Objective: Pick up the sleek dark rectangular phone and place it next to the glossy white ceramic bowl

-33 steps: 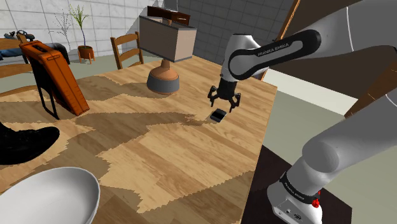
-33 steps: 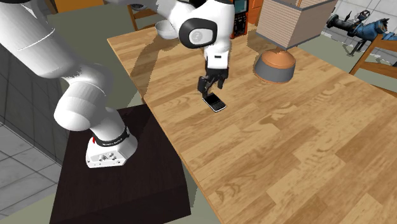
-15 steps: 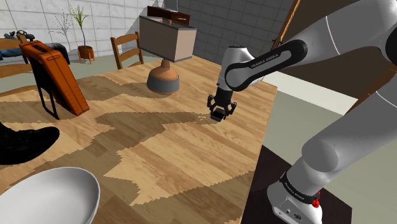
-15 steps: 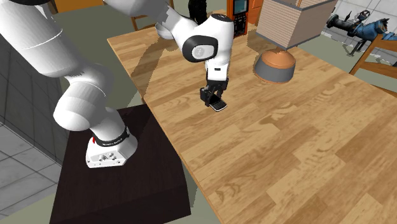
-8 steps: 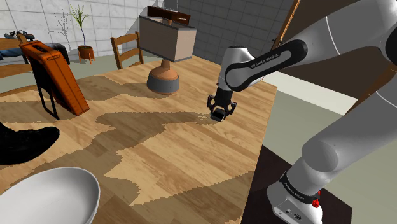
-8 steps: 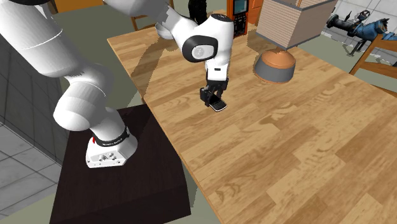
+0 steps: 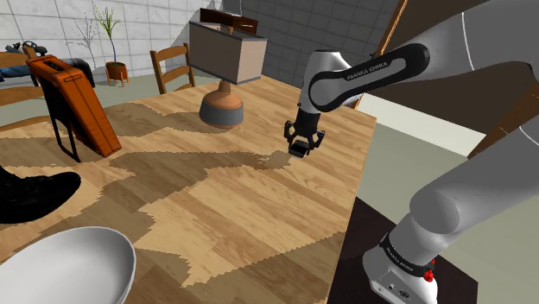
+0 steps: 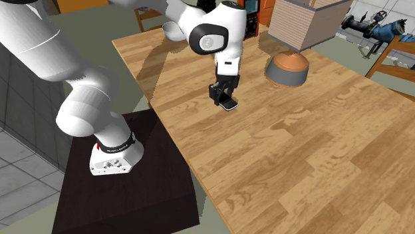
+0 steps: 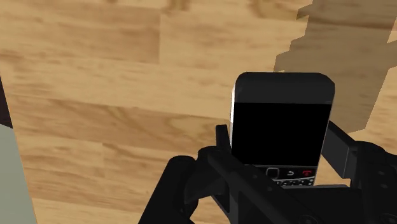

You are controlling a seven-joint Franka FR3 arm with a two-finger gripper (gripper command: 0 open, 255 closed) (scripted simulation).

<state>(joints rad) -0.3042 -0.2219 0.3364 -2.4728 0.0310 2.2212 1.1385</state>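
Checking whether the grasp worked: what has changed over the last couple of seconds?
The gripper came down from above the phone, shut on it, and has now lifted it a little way off the table. The white bowl and the orange case stayed where they were.

The black phone [image 9: 282, 127] — dark screen, small keypad — hangs clasped in my fingers [image 9: 343, 151], well apart from the glossy white bowl [image 7: 60, 268].
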